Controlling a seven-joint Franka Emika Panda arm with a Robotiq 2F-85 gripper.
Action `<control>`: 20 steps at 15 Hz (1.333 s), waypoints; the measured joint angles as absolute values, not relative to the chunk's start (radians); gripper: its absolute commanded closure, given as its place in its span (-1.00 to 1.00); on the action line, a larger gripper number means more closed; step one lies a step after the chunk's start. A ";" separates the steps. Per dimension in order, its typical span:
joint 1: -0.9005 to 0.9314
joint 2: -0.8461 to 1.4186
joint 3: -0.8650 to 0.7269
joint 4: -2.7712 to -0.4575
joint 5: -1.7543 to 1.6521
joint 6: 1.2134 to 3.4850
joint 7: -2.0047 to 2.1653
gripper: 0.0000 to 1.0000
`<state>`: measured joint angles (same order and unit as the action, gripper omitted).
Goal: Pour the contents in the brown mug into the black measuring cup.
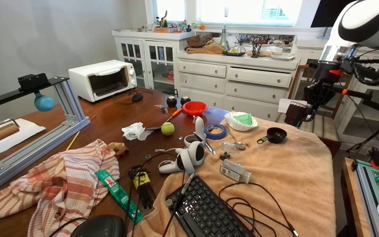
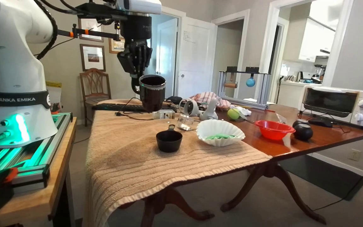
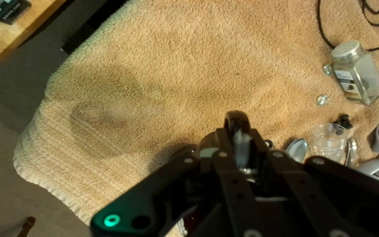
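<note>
The brown mug (image 2: 152,97) hung in the air, left of centre in an exterior view, nearly upright. My gripper (image 2: 135,77), pinched tightly together, held it by the handle (image 2: 133,87). Lower in that frame, nearer the centre and apart from the mug, the black measuring cup (image 2: 169,142) stood upright on a tan towel (image 2: 118,138). Just to its right sat a white fluted bowl (image 2: 218,128) with something green (image 2: 221,136) inside; farther right were a red bowl (image 2: 273,132) and, at the right edge, a white toaster oven (image 2: 342,105). In the wrist view, a clear jar (image 3: 359,77) lay at upper right.
</note>
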<state>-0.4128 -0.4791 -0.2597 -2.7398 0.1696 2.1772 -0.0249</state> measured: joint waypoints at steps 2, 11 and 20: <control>-0.410 -0.461 -0.259 -2.719 0.122 2.178 -0.026 0.91; -0.327 -0.314 -0.214 -2.596 -0.059 2.279 -0.053 0.91; -0.230 -0.111 -0.164 -2.485 -0.111 2.338 -0.068 0.91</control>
<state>-0.2296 -0.1108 -0.1638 -2.4852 -0.1106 2.3378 -0.0682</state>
